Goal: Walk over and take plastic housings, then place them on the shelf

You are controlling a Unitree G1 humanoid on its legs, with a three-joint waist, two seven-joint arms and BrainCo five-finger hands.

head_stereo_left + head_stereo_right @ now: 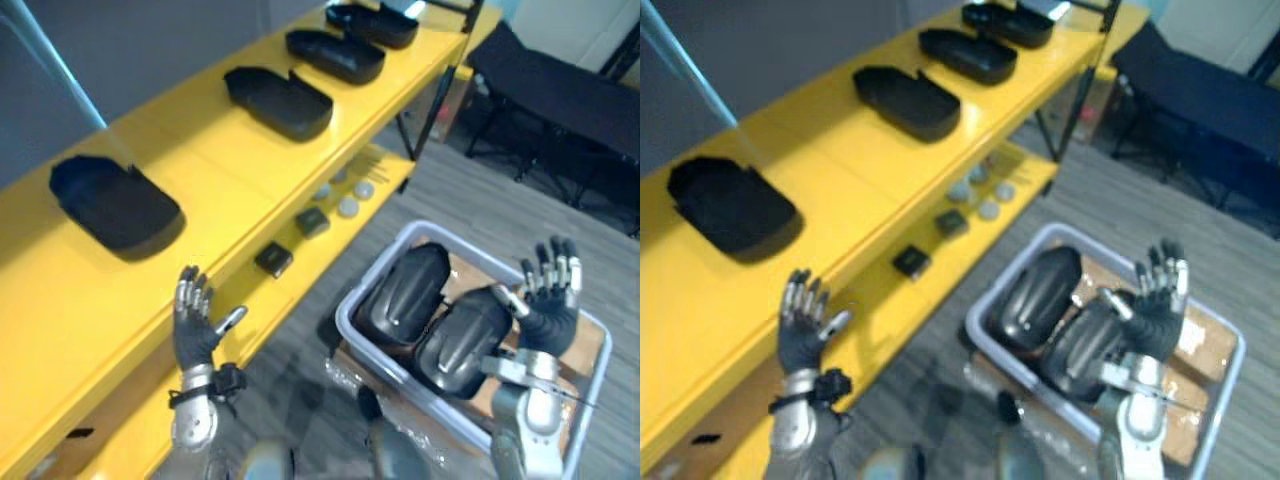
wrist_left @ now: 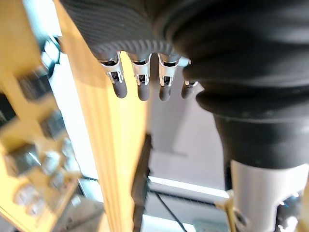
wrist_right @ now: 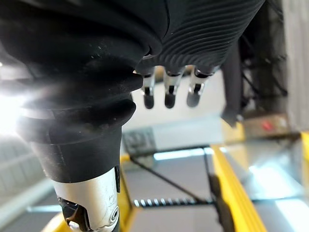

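Both hands are raised, fingers spread and holding nothing, the left hand (image 1: 197, 325) by the yellow shelf (image 1: 230, 175), the right hand (image 1: 547, 295) above the pale bin (image 1: 345, 318); two plastic housings (image 1: 405, 293) lie inside it, seemingly awaiting pickup; four other housings (image 1: 278, 100) sit spaced along the shelf top.

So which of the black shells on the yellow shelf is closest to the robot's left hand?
The housing at the row's near end, just beyond the open left hand; the other three lie farther along the shelf.
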